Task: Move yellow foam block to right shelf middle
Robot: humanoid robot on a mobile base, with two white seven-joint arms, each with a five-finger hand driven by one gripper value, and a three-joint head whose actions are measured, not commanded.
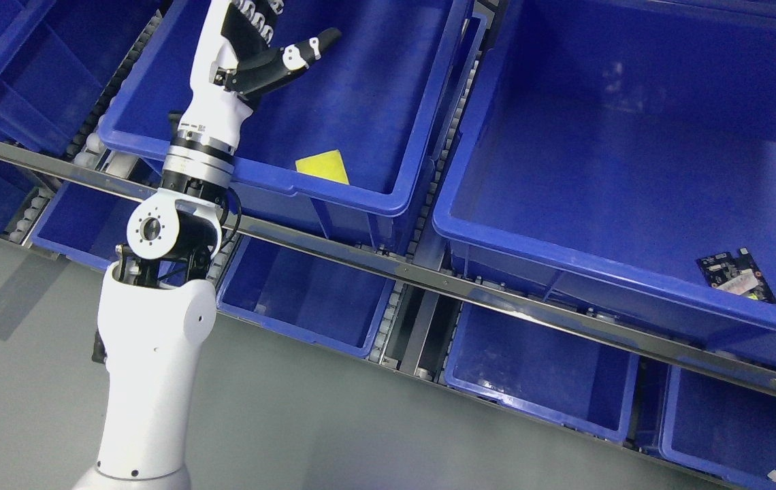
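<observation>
- Head view looks down on a sloped rack (429, 275) of blue bins on roller tracks; judging by the tilt, the rollers let the bins slide forward to a metal rail that stops them at the front edge.
- Right bin (633, 136), the biggest thing in sight, sits on the same level as the one the arm is over. It is nearly bare, with only a small circuit board (735, 273) lying at its near right wall. I take this for the drop spot, since it is the right-hand bin on the middle tier.
- Left bin (320, 88) holds the block. Its near rim stands between the arm's wrist and the bin floor, so the hand has to come in from above and not from the front.
- Left arm (156, 354) rises from the lower left and reaches up over that rim.
- Left hand (272, 41) hangs above the bin floor, fingers loosely spread with the thumb pointing out to the right, holding nothing. The fingertips run off the top edge, so their exact spread is unclear.
- Block (323, 167), yellow and flat, lies on the bin floor tight against the near wall, well apart from the hand and below it. That wall crowds one side, so a grip from the open far side looks easier.
</observation>
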